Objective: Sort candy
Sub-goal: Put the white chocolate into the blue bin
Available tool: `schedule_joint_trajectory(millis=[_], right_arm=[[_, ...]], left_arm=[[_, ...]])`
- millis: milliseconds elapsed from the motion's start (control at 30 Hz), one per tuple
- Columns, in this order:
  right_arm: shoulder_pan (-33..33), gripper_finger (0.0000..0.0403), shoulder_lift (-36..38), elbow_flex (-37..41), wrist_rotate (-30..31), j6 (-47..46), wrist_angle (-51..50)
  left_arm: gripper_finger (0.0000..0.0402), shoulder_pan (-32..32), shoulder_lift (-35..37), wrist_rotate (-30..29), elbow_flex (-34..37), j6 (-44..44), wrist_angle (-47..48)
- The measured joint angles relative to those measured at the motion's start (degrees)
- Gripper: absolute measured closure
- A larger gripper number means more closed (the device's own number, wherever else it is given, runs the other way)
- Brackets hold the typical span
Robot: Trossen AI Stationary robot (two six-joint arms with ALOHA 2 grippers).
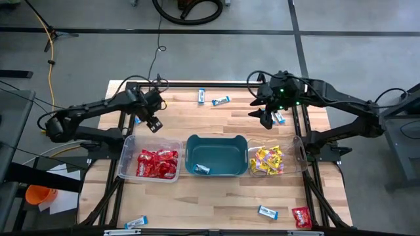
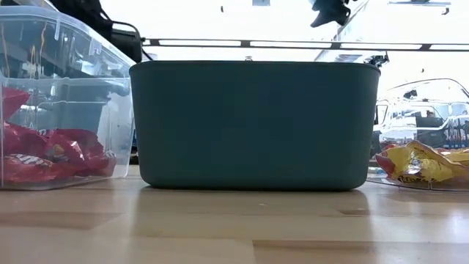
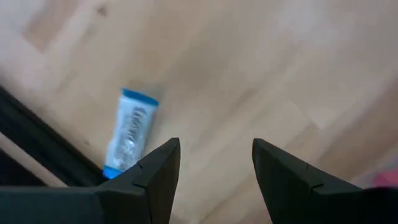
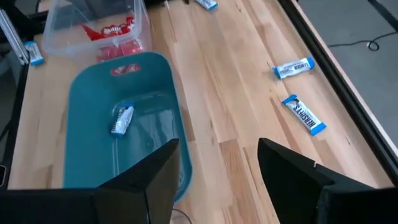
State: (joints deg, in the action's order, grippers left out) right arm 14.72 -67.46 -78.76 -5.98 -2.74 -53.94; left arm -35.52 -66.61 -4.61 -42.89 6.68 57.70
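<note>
Overhead, a grey floor surrounds the wooden tabletop (image 1: 216, 124). At lower centre sits a teal tub (image 1: 217, 155) with one blue candy (image 1: 201, 169) inside, between a clear bin (image 1: 151, 163) of red candy and a bin (image 1: 273, 160) of yellow. Left pincer (image 1: 157, 124), spread and empty, hangs centre-left by a blue packet (image 3: 129, 135). Right pincer (image 1: 265, 118), spread, sits upper right. One wrapper (image 4: 303, 114) reads "HERSHEY'S".

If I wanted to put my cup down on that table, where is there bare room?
Bare wood lies between the two grippers, below the blue-and-white candies at the far edge and above the teal tub. The near strip in front of the tub is open too. The bin row is crowded: red bin, tub, yellow bin.
</note>
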Motion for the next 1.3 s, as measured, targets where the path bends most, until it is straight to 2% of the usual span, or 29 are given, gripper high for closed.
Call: schedule_joint_trajectory(millis=[133, 333, 667, 800, 1000, 1167, 1300], right_arm=[[0.0, 0.0192, -1.7, 0.0, 0.0, -0.3, 0.8], [0.0, 0.0192, -3.4, 0.0, -0.7, -1.3, 1.0], [0.0, 0.0192, -3.9, 0.0, -0.7, -1.4, 1.5], [0.0, 0.0192, -3.9, 0.0, -1.0, -1.4, 1.5], [0.0, 0.0192, -3.9, 0.0, -0.9, 0.1, 1.5], [0.0, 0.0192, -3.9, 0.0, -0.9, 1.4, 1.5], [0.0, 0.0192, -3.9, 0.0, -0.9, 1.6, 1.5]], left_arm=[[0.0213, -4.4, -2.1, -1.7, -0.5, 0.8, -3.8], [0.0213, -9.9, -8.7, -1.1, -0.5, 0.4, -3.7], [0.0213, -13.3, -23.6, -1.5, -0.6, 0.3, -3.1], [0.0213, -12.7, -24.1, -1.2, -1.4, -0.8, -2.5], [0.0213, -10.5, -20.2, -0.2, -5.7, -4.8, -1.7], [0.0213, -9.8, -17.5, -3.2, -7.7, -11.0, -1.4], [0.0213, -10.7, -19.2, -4.5, -7.6, -14.8, -1.3]])
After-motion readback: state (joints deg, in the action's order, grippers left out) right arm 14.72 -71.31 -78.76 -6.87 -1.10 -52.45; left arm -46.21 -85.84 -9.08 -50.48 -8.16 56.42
